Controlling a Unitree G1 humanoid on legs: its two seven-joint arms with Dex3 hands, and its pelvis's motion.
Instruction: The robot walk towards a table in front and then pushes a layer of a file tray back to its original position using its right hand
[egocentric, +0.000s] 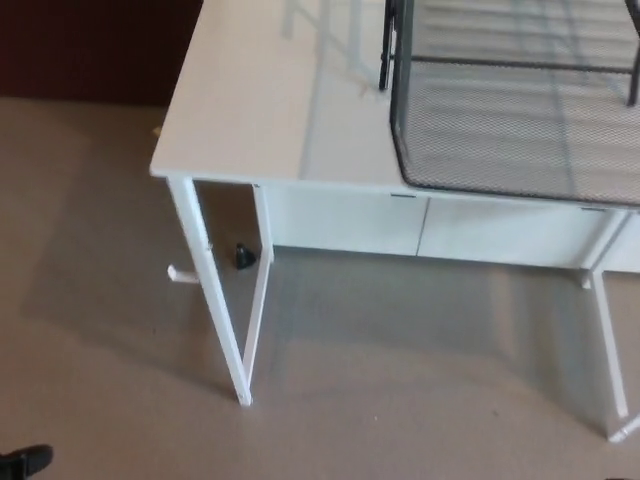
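One mesh tray layer (515, 130) juts past the white bench (250, 110) edge at two o'clock, unpushed. Of the robot hands only the left one's tip shows, so their state cannot be told; the approach looks unfinished.

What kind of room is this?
Probably an office or lab: a white table with thin metal legs, a black mesh file tray on it, and plain beige floor.

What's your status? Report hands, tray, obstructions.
Left hand barely in frame, state unclear; right hand not in view. Mesh file tray layer sticks out past the white table front edge. Nothing blocking it.
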